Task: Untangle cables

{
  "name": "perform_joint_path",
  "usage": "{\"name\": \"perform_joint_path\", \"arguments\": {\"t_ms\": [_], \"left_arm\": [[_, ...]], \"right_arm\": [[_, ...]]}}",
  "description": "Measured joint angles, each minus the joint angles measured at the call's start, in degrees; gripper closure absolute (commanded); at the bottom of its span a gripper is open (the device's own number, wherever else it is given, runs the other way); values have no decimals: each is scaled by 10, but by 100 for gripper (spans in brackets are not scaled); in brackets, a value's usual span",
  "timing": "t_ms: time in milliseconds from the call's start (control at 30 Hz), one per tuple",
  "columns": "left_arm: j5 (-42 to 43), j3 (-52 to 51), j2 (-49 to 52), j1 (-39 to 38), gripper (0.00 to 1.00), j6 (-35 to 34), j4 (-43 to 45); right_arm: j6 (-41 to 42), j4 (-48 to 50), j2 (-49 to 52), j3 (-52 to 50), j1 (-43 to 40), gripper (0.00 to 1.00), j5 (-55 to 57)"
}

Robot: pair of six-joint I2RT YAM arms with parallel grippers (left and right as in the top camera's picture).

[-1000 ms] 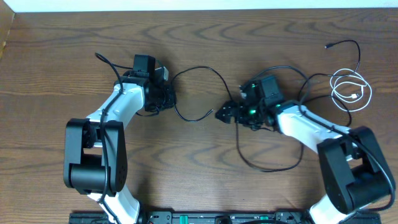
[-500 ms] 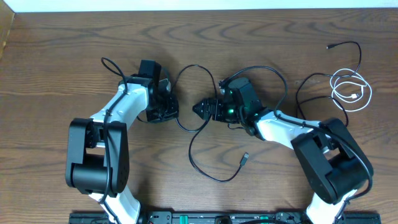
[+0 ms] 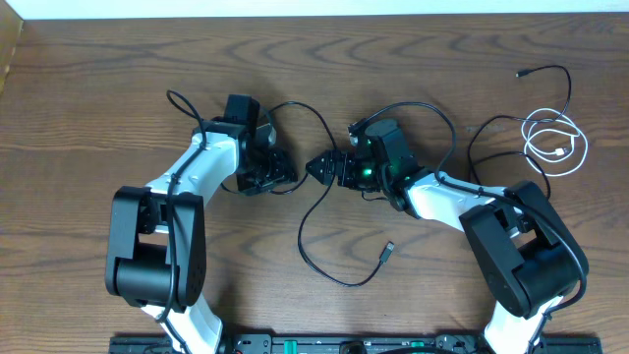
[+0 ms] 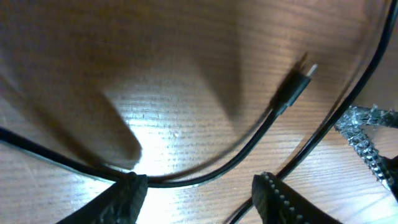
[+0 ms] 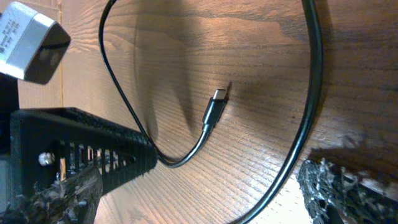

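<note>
Black cable lies loose under open left hand.

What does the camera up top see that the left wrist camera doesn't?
Only the overhead view shows the coiled white cable, off at the right, and the black cable's far plug. Only the left wrist view shows the left gripper close up, with its fingers apart, and the near plug's shiny metal tip. Both show the black cable and the wooden table.
</note>
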Motion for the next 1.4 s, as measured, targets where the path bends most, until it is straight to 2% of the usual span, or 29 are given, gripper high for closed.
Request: {"name": "perform_joint_path", "arguments": {"t_ms": [167,1400], "left_arm": [[0,0,0,0,34,1,8],[-17,0,0,0,33,1,20]], "right_arm": [[0,-2,0,1,0,1,0],[0,-2,0,1,0,1,1]]}}
